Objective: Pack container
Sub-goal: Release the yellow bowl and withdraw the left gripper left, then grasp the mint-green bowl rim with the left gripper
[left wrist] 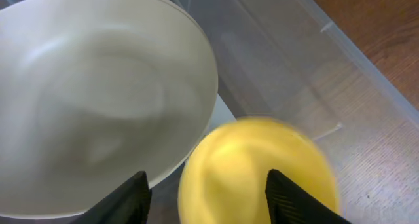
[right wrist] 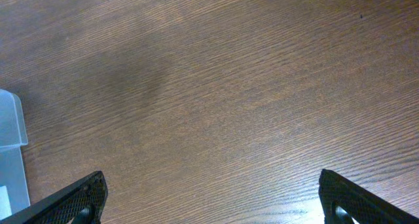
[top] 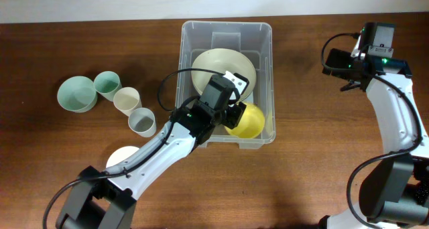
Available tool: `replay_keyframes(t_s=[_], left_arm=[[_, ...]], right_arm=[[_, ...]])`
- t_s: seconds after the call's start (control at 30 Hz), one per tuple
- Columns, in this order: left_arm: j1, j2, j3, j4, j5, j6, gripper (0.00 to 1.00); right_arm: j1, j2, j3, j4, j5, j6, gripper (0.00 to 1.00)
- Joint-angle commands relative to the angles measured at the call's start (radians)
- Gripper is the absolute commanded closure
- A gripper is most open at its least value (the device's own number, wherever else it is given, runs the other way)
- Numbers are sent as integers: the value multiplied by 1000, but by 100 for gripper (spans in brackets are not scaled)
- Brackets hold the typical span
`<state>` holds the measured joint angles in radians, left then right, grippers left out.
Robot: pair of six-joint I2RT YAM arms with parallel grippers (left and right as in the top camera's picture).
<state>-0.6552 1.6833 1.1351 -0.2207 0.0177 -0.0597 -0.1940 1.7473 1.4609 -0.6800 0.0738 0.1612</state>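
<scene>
Two bowls sit in the container [top: 226, 24], a clear plastic bin on the tabletop [top: 322, 155] at the middle of its far edge. A large cream bowl [top: 214, 65] lies toward the bin's far side. A smaller yellow bowl [top: 251, 122], blurred in the left wrist view, is in its near right corner. The left gripper [left wrist: 213, 198] hangs just above the yellow bowl, jaws apart and clamping nothing. Toward the left edge stand a mint bowl [top: 76, 94], a green cup [top: 107, 84], a cream cup [top: 126, 100] and a grey cup [top: 142, 122]. The right gripper [right wrist: 209, 198] hovers over the wood near the right edge, jaws spread wide.
</scene>
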Motion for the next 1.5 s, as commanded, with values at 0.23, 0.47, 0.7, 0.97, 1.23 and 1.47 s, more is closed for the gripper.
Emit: replay_keyframes(t_s=[0.23, 0.47, 0.7, 0.97, 1.23, 1.47], left_arm=[[7, -173, 47, -68, -151, 8, 41], [96, -384, 52, -188, -319, -10, 41], [367, -536, 51, -363, -407, -222, 41], [766, -533, 51, -479, -326, -296, 40], [1040, -396, 51, -428, -178, -374, 32], [1113, -181, 51, -273, -127, -373, 28]], right_arm=[[-3, -24, 11, 2, 10, 8, 1], [-3, -24, 11, 2, 10, 8, 1], [-3, -24, 11, 2, 10, 8, 1], [-3, -24, 11, 2, 10, 8, 1], [-3, -24, 11, 2, 10, 8, 1], [-3, -24, 11, 2, 10, 8, 1]])
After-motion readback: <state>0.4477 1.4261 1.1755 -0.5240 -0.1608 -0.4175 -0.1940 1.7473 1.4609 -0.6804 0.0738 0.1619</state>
